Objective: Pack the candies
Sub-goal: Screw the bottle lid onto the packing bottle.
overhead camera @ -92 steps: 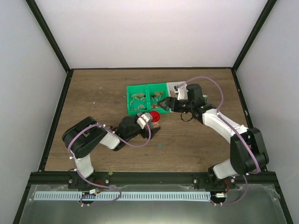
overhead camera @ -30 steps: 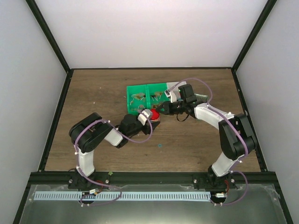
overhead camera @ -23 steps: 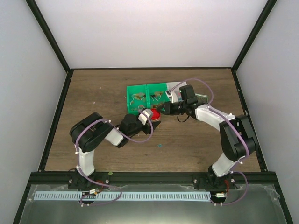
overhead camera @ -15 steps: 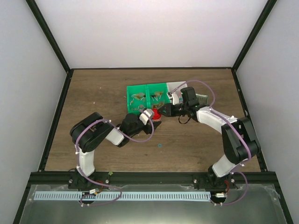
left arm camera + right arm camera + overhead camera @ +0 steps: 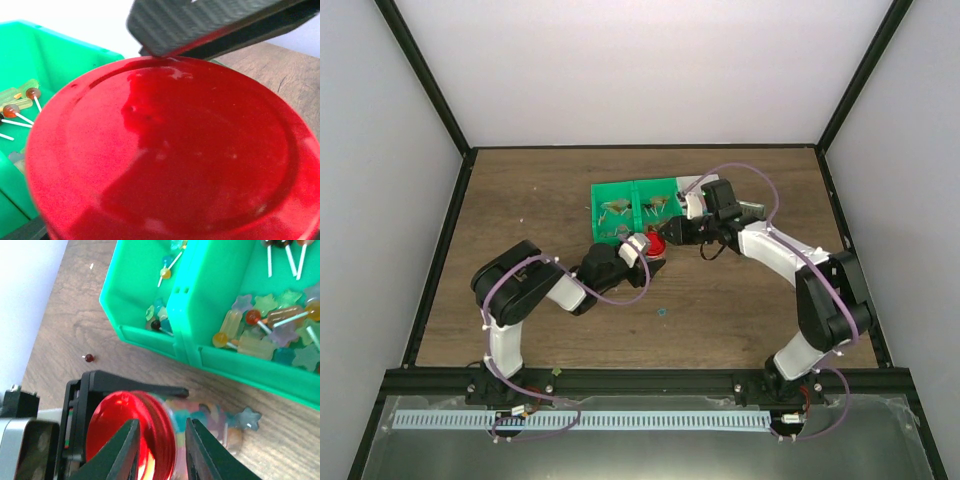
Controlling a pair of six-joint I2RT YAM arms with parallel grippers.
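A small clear jar with a round red lid stands upright just in front of the green tray. My left gripper is shut on the jar, one black finger running over its top. My right gripper has its jaws a little apart astride the lid's rim, with a gap showing on the jar side. Candies fill the tray's compartments and show through the jar's wall. In the left wrist view the lid fills the frame and hides most of my left gripper.
A star-shaped candy lies on the wood beside the jar's base. A small red ball sits loose to the left of the tray. The tray stands mid-table, with black frame posts and white walls around the table.
My right gripper's jaws have narrowed around the red lid, and that arm has shifted slightly. The left arm and jar have stayed in place.
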